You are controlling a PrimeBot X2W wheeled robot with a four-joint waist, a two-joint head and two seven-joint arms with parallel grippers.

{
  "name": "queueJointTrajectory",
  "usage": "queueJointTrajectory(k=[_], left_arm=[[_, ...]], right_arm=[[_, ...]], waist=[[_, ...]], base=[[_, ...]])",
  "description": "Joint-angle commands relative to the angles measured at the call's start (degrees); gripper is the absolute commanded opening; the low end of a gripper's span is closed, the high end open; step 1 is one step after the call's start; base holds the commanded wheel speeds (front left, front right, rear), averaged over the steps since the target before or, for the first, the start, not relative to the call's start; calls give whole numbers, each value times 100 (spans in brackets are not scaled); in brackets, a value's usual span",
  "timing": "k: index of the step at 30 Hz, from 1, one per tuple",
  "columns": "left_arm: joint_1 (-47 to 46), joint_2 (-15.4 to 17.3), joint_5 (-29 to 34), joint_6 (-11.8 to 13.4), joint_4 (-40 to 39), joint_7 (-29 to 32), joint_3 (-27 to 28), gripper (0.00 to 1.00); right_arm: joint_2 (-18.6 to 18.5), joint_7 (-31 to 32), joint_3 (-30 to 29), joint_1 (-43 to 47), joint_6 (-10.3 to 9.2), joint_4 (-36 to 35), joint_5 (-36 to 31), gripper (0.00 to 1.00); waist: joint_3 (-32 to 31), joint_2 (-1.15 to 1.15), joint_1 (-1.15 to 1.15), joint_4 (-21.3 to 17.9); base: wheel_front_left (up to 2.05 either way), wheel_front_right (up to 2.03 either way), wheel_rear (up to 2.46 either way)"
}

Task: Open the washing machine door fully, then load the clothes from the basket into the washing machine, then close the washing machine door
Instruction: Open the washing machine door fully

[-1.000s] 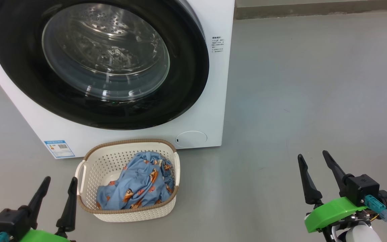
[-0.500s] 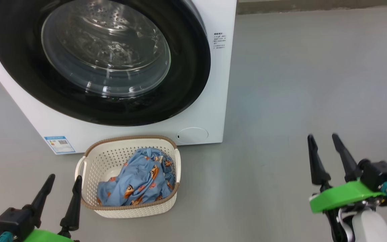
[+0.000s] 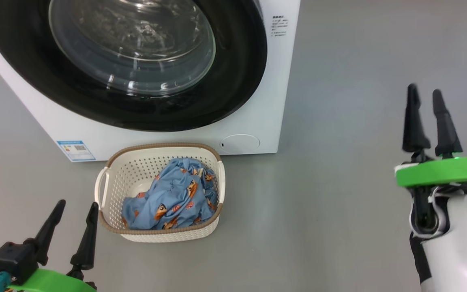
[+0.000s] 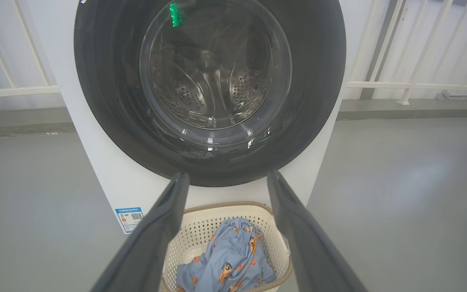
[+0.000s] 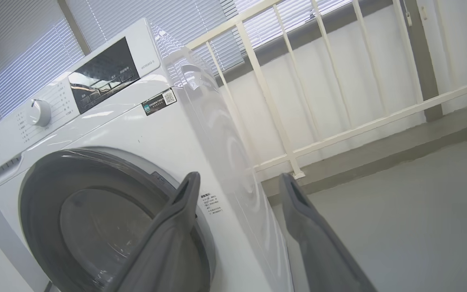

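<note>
Nothing of the task looks done yet. The washing machine door [image 3: 132, 52] seems to lie shut and flush against the white front of the washing machine [image 3: 276, 101], its glass bowl showing the steel drum behind it. All the clothes [image 3: 172, 198], a blue printed bundle, sit in the basket [image 3: 162, 147]. The basket stands on the floor [image 3: 339, 182] just in front of the machine, under the door's lower edge and beside the round cap [image 3: 239, 143]. Opening, loading and closing are all left to do.

The left claw [image 3: 78, 203] hangs low, just beside the basket's left handle, fingers spread and holding nothing. The right claw [image 3: 424, 89] is raised well off to the machine's right, also spread and empty.

Room for moving is generous on the right, where the grey floor runs bare to a white railing [image 5: 339, 101]. The door's right edge sits close to the cabinet's corner. I cannot tell where its handle or hinge lies. The basket is low, so the swinging door probably passes above it, though the margin looks slim.
</note>
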Motion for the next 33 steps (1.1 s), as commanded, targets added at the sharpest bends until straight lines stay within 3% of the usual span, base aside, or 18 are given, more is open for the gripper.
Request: queueJointTrajectory(k=[1, 10, 11, 13, 15, 25, 33], left_arm=[[-251, 207, -54, -15, -155, -52, 196, 100], [-342, 268, -165, -15, -191, -52, 116, 100], [-359, 275, -179, -15, -197, -52, 107, 100], [-390, 287, -207, -15, -203, -52, 79, 100], [-421, 299, -234, -15, -213, -52, 47, 100], [-509, 332, -355, -15, -216, -52, 18, 100], [-572, 313, -426, -15, -250, -52, -8, 100]], right_arm=[[6, -68, 73, -251, 9, -85, 253, 100], [6, -68, -161, -748, 9, 377, 1777, 100], [6, -68, -183, -801, 9, 434, 1952, 92], [6, -68, -217, -903, 9, 542, 2184, 42], [6, -68, -220, -1004, 9, 653, 2424, 0], [6, -29, 173, -1709, 9, 1664, 3306, 0], [5, 680, -63, -2528, 9, 2181, 3337, 0]], waist=[[55, 0, 0, 56], [284, 0, 0, 187], [318, 0, 0, 204], [382, 0, 0, 236], [444, 0, 0, 268], [688, 0, 0, 376], [890, 0, 0, 433]], base=[[0, 0, 0], [0, 0, 0], [0, 0, 0], [0, 0, 0], [0, 0, 0], [0, 0, 0], [0, 0, 0]])
